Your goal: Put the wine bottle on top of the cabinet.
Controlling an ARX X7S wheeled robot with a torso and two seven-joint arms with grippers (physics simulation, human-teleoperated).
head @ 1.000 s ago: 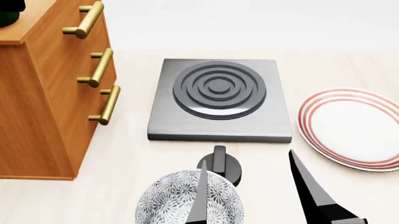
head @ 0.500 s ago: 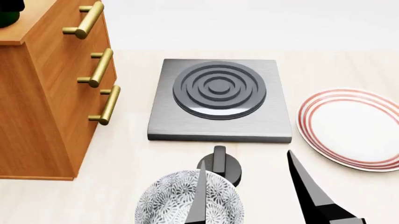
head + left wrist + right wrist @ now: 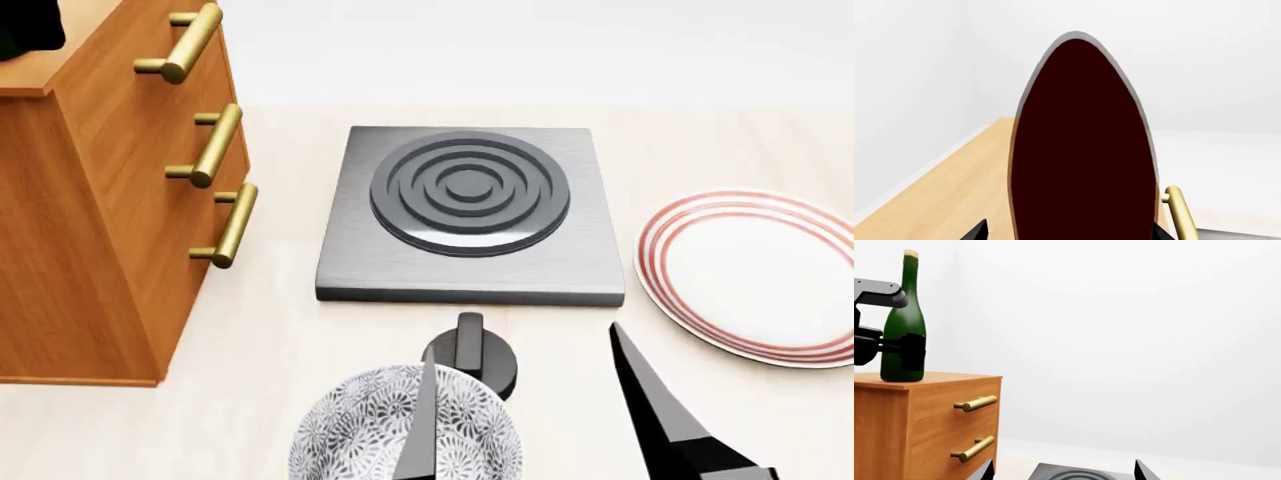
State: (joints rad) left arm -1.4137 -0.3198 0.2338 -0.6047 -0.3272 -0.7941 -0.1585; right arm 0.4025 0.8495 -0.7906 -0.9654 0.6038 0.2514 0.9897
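The wine bottle [image 3: 903, 330] stands upright on the lighter top of the cabinet [image 3: 927, 415], seen in the right wrist view. My left gripper [image 3: 909, 352] straddles its lower body. In the left wrist view the bottle [image 3: 1081, 150] fills the middle as a dark shape; the two fingertips stand either side of it, with a strip of cabinet top [image 3: 954, 190] showing between one tip and the glass. In the head view only a black part of the left gripper [image 3: 27, 28] shows over the cabinet [image 3: 80, 200]; the bottle is hidden there. My right gripper [image 3: 534, 420] is open and empty, high over the table.
A grey hotplate [image 3: 470, 210] lies on the table beside the cabinet. A white plate with red rings [image 3: 754, 275] is at the right. A patterned bowl [image 3: 360, 430] and a black knob-like piece [image 3: 470, 360] sit under my right gripper. Brass handles [image 3: 214, 145] stick out from the cabinet front.
In the head view's top left corner the bottle's green has given way to the black of my left gripper. My right gripper's fingers have crept slightly left and down.
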